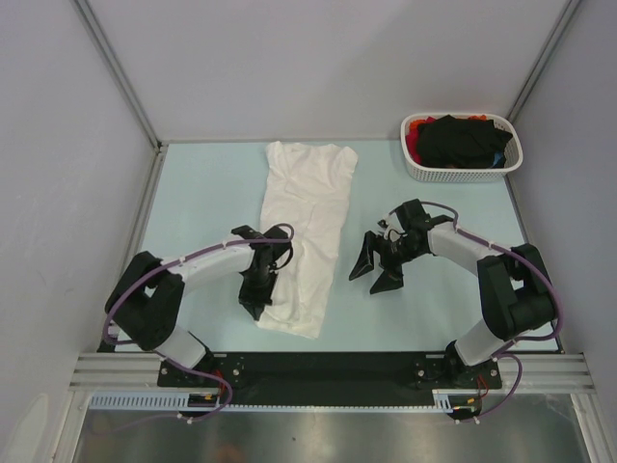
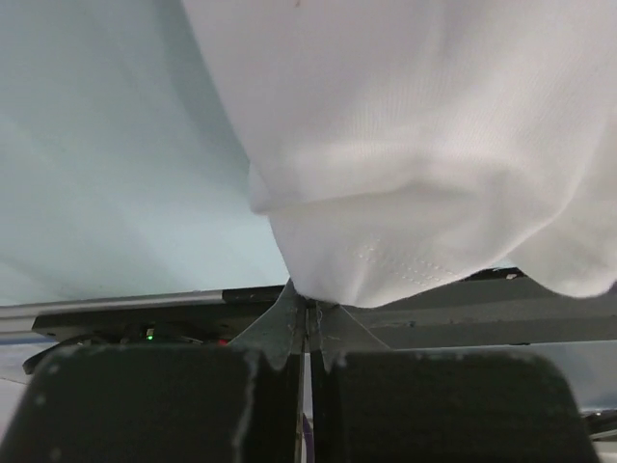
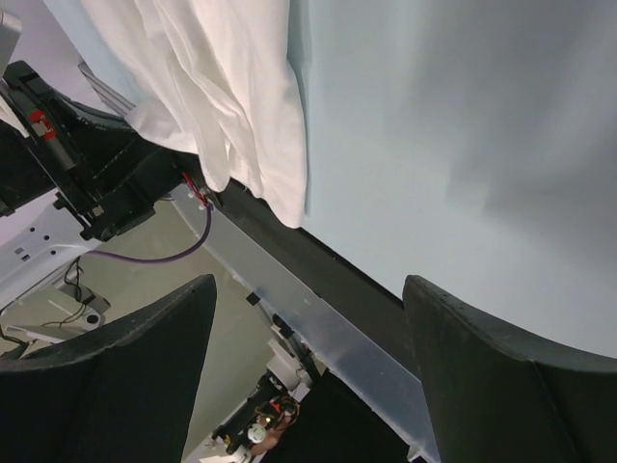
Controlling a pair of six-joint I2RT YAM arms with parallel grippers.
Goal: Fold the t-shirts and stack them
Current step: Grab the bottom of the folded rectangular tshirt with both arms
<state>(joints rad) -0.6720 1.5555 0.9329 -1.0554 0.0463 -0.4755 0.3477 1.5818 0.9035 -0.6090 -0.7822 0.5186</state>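
A white t-shirt [image 1: 306, 222] lies folded lengthwise on the pale blue table, collar end far, hem end near; no prints show. My left gripper [image 1: 257, 307] is shut on its near left hem corner, and the cloth [image 2: 415, 183] hangs from the closed fingertips [image 2: 289, 328]. My right gripper [image 1: 374, 272] is open and empty just right of the shirt, above the table; its fingers [image 3: 492, 357] frame bare table and the shirt's right edge [image 3: 241, 135]. Black [image 1: 465, 141] and red [image 1: 418, 130] t-shirts lie bundled in the basket.
A white perforated basket [image 1: 461, 171] stands at the far right corner. The black rail [image 1: 328, 368] with both arm bases runs along the table's near edge. Grey walls enclose the left, back and right sides.
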